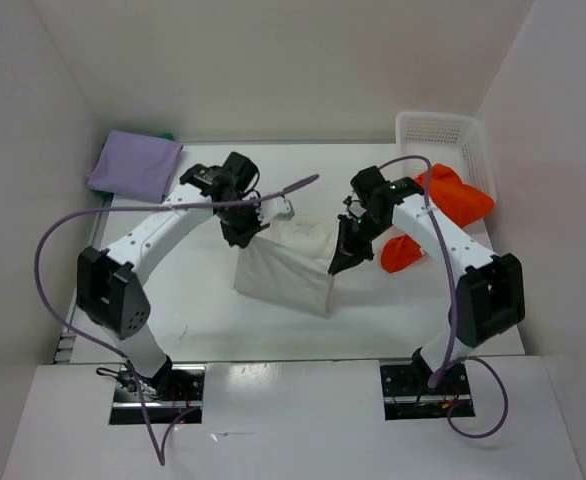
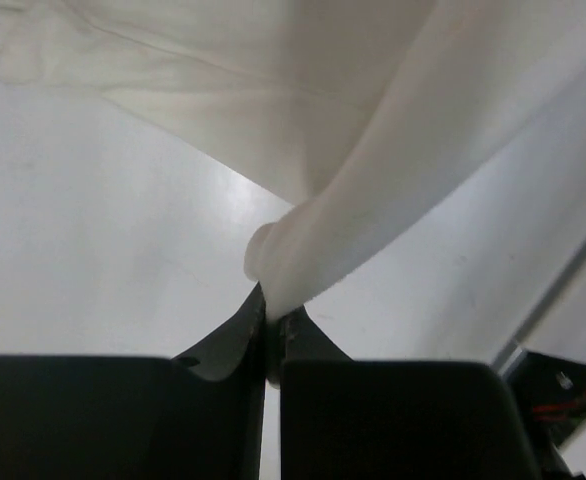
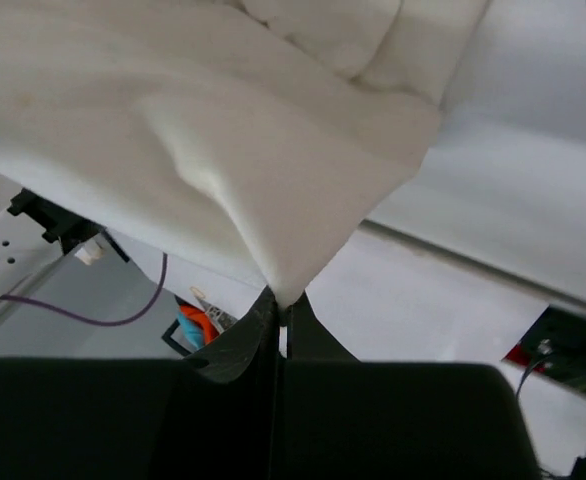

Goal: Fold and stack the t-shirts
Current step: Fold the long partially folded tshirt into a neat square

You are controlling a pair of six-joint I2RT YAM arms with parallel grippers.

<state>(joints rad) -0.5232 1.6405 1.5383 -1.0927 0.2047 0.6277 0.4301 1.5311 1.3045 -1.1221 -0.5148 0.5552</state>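
Note:
The white t-shirt (image 1: 288, 268) hangs lifted over the middle of the table, stretched between both arms. My left gripper (image 1: 248, 236) is shut on its left upper corner; in the left wrist view the cloth (image 2: 373, 180) bunches into the closed tips (image 2: 275, 315). My right gripper (image 1: 339, 258) is shut on the right upper corner, the cloth (image 3: 223, 150) drawn to a point at the tips (image 3: 283, 303). A folded lavender-purple t-shirt (image 1: 134, 164) lies at the far left on a green one (image 1: 164, 135), of which only an edge shows. The orange-red t-shirt (image 1: 443, 205) spills from the basket.
A white plastic mesh basket (image 1: 443, 135) stands at the far right corner. White walls enclose the table on three sides. Purple cables loop off both arms.

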